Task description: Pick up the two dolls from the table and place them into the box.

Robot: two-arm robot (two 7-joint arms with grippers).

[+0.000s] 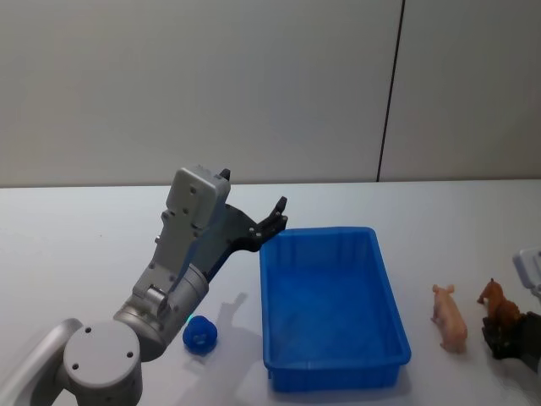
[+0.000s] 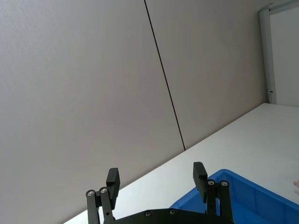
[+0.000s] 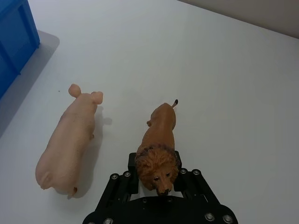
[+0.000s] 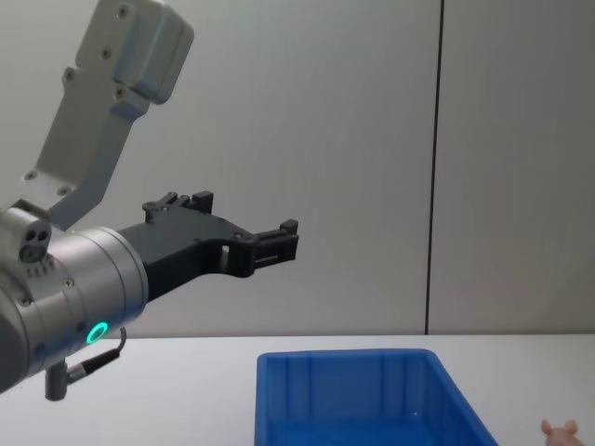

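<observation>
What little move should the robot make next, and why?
Probably lift the right gripper straight up: it looks closed on the lion, which stands on the table beside the pig, and the box is empty. The left gripper hangs open near the box's far corner.

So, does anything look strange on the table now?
Yes, a third toy: the right gripper grips a brown lion beside the pink pig. The blue toy lies left of the empty bin; the left gripper hangs open above the table.

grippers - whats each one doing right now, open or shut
Left gripper: open, empty, raised near the box's far corner.
Right gripper: closed on the brown lion toy.
</observation>
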